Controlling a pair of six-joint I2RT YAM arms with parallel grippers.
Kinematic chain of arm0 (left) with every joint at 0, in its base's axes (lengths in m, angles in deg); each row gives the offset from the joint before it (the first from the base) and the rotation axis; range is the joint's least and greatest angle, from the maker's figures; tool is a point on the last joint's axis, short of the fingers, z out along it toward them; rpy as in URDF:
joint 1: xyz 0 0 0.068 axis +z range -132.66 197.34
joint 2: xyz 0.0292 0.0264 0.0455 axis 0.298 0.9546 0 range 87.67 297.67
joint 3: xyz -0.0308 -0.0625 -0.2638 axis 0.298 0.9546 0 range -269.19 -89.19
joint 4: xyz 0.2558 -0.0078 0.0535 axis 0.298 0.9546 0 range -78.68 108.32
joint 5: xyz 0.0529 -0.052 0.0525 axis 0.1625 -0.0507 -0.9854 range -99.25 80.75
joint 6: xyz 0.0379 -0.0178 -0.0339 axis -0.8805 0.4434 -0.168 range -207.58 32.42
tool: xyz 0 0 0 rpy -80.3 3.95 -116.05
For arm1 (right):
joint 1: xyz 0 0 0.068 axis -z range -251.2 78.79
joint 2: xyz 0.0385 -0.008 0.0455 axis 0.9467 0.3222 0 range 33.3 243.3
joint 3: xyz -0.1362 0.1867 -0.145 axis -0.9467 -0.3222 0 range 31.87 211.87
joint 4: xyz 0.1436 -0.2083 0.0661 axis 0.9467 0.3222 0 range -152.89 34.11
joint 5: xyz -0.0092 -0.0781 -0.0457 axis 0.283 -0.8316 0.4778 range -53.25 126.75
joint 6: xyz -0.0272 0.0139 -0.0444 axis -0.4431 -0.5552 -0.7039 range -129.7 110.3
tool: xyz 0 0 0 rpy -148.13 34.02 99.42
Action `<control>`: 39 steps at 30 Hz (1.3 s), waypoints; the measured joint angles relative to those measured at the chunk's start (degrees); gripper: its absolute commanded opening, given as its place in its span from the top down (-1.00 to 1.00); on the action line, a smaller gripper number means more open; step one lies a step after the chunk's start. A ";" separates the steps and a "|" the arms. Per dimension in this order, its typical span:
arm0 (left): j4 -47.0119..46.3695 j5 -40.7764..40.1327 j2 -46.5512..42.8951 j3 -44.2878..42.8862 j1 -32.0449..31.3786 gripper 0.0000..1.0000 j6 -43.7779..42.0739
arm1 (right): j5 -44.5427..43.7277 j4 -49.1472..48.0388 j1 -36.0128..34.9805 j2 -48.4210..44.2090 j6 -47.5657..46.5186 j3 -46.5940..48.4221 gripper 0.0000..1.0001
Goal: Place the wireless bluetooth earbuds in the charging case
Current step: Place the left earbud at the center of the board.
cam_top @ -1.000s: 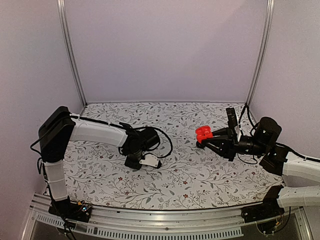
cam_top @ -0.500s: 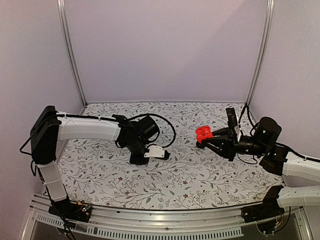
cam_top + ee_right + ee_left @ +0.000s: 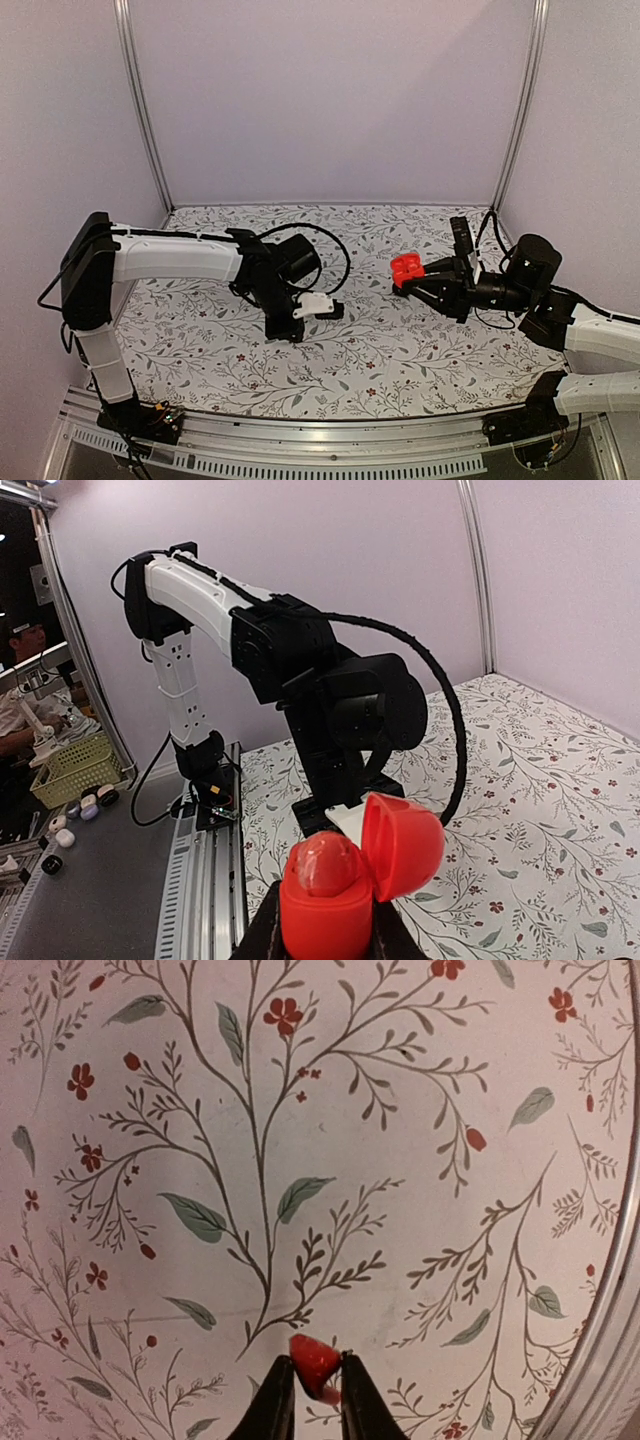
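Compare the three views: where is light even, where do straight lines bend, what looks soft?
Top external: even, diffuse light, faint shadows. Left wrist: warm cast; the table rail bows at the right edge. Right wrist: the open red case, up close, looks slightly soft; the room at left is dim.

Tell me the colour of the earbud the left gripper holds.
The earbud is bright red; left wrist view.
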 measured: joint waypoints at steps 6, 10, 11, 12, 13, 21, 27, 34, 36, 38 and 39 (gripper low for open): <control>2.43 0.55 1.31 -1.38 -0.52 0.69 5.55 | 0.02 0.48 0.04 0.68 -0.13 0.00 1.00; 3.06 1.14 2.21 -1.42 -0.61 0.69 8.61 | 0.00 1.09 0.09 0.81 -0.22 0.02 1.00; 3.23 1.22 2.54 -1.44 -0.61 0.69 9.42 | 0.00 1.11 0.09 0.81 -0.22 0.02 1.00; 3.43 1.25 2.97 -1.44 -0.63 0.69 10.14 | 0.00 1.11 0.09 0.81 -0.24 0.02 1.00; 3.74 1.27 3.54 -1.46 -0.66 0.69 10.84 | 0.00 1.11 0.11 0.81 -0.26 0.02 1.00; 8.33 0.90 8.66 -3.45 -0.81 0.65 14.34 | 0.00 1.14 0.11 0.81 -0.42 0.02 1.00; 11.21 -1.55 10.64 -6.58 -1.14 0.43 15.96 | 0.00 1.18 0.11 0.79 -0.52 0.02 1.00; 14.88 -4.07 14.47 -10.93 -3.04 0.35 17.20 | 0.00 1.18 0.22 0.79 -0.61 0.02 1.00; 15.91 -4.61 15.39 -12.28 -3.28 0.35 17.44 | 0.00 1.18 0.26 0.79 -0.61 0.02 1.00; 16.72 -4.98 16.13 -13.42 -3.30 0.35 17.64 | 0.00 1.20 0.31 0.76 -0.63 0.02 1.00; 16.98 -5.09 16.39 -13.81 -3.30 0.36 17.70 | 0.00 1.20 0.33 0.76 -0.61 0.02 1.00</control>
